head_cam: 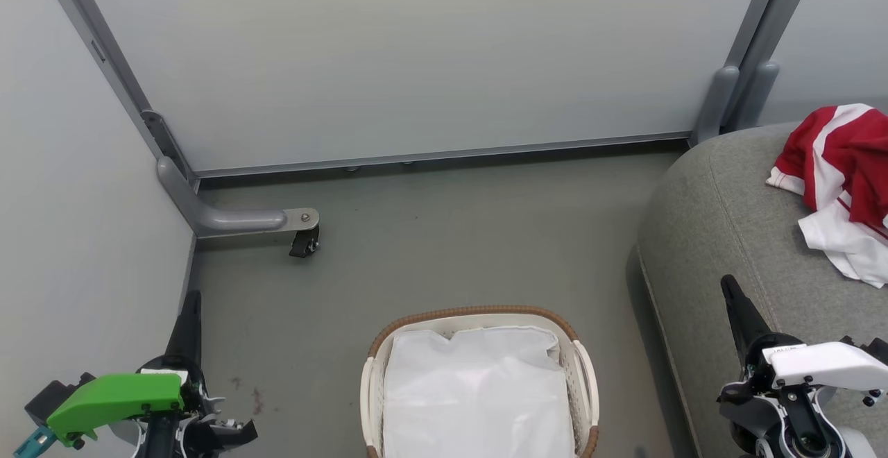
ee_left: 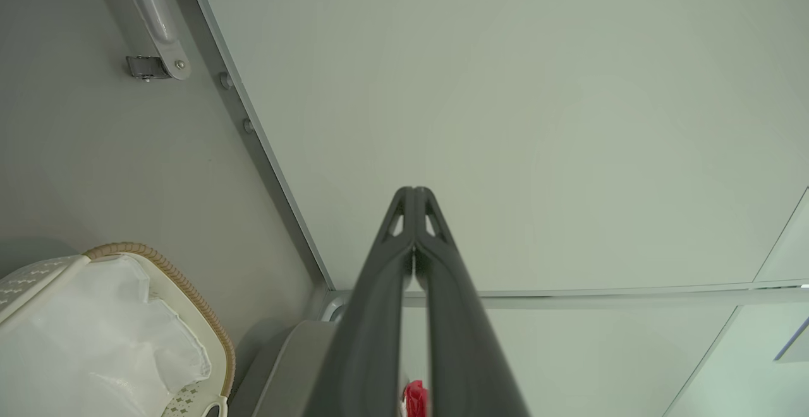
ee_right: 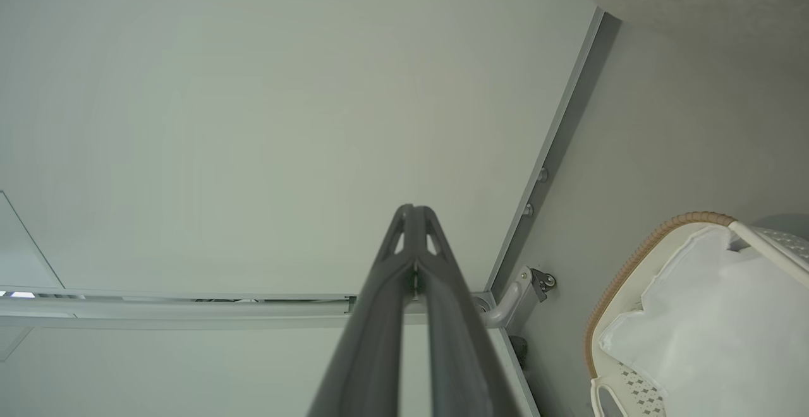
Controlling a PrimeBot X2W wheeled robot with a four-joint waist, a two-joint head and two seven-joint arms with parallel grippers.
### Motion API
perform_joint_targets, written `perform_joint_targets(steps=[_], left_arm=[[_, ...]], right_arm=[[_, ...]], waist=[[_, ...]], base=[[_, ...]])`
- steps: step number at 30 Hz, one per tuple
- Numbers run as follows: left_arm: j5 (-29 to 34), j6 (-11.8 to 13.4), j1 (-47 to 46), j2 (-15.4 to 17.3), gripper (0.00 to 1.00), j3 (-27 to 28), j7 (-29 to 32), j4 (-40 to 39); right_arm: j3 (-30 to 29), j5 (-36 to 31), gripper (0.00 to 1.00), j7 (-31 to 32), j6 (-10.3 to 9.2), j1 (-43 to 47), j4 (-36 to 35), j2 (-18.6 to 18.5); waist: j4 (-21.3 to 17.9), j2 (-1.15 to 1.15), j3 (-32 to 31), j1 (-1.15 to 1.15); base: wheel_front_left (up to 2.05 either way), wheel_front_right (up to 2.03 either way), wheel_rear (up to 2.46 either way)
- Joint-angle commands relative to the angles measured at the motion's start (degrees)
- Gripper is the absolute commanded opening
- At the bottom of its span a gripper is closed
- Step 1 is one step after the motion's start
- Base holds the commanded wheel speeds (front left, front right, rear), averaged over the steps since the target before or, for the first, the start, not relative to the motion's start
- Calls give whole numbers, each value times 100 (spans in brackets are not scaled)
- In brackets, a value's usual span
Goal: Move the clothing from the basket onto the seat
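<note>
Red and white clothing (head_cam: 839, 180) lies crumpled on the grey seat (head_cam: 721, 236) at the right. A sliver of that clothing (ee_left: 415, 399) peeks between my left fingers in the left wrist view. The cream basket (head_cam: 583, 375) with its brown woven rim stands on the floor at the bottom centre, holding a white liner sheet (head_cam: 479, 388). It also appears as basket (ee_left: 202, 316) and basket (ee_right: 622, 278) in the wrist views. My left gripper (head_cam: 193, 298) is shut and empty at the lower left. My right gripper (head_cam: 727, 281) is shut and empty over the seat's front edge.
Pale partition panels (head_cam: 416, 62) wall the space behind and to the left. A grey metal foot with a black caster (head_cam: 304, 239) juts onto the grey floor (head_cam: 451, 236) left of the basket.
</note>
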Motion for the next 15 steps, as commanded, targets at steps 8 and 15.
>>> perform_joint_targets(steps=[8,15], left_arm=[[-372,-30,-108,32,0,85,117,-66],[-598,-31,-121,28,0,135,193,-83]], right_arm=[[-26,404,0,114,-1,-73,-55,-40],[-33,661,0,179,-1,-81,-75,-43]], waist=[[-16,0,-1,0],[-30,0,-2,0]], base=[[0,0,0],[0,0,0]])
